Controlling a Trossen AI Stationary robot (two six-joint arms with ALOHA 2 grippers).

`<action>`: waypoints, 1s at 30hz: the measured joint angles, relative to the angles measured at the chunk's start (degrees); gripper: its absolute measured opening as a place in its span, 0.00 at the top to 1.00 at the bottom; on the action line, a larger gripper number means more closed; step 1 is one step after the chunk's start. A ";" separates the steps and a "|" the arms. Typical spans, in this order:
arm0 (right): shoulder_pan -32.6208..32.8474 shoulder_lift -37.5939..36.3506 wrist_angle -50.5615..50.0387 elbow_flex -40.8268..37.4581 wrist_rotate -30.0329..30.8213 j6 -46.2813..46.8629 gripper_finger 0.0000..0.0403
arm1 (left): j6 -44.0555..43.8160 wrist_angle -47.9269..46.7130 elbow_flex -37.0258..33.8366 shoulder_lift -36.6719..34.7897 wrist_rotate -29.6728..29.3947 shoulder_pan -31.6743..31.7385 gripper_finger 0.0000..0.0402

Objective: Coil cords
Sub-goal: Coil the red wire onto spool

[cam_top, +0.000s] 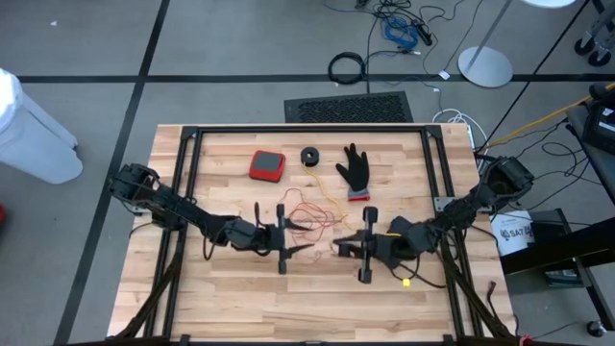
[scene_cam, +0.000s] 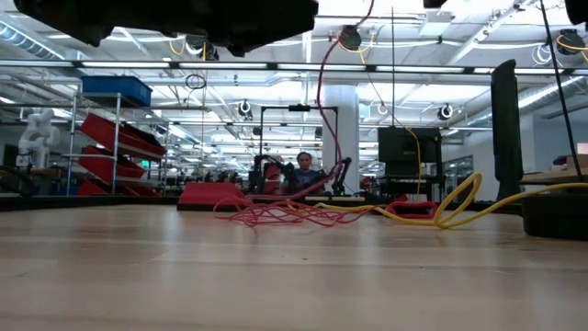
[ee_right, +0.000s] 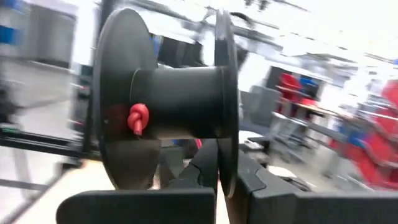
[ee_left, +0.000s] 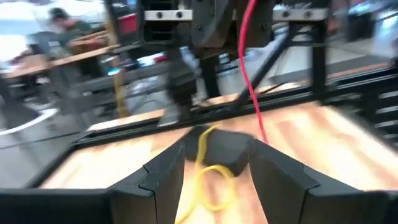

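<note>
Right wrist view: right gripper (ee_right: 219, 177) fingers pinch black reel (ee_right: 168, 102) upright.

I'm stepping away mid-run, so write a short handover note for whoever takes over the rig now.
Right end effector: shut on the flange of a black reel, red-orange cord knotted at its core, core bare.
Left end effector: open, around nothing, facing a dark block with yellow cord.
Red-orange cord lies loose mid-table; a second reel sits by the glove.
Done: reel picked up. Left: wind both cords.
</note>
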 joint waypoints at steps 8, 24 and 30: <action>-4.59 0.00 -4.04 0.00 4.97 -3.09 1.00 | 7.53 -3.90 -0.02 0.00 -19.27 0.98 0.54; -23.41 0.00 -18.19 0.02 -6.96 -3.03 1.00 | 12.28 -5.96 -0.02 0.00 -3.73 15.19 0.54; -31.75 0.00 -20.17 0.02 -17.94 -2.87 1.00 | 5.95 -6.10 -0.02 0.00 12.72 24.25 0.54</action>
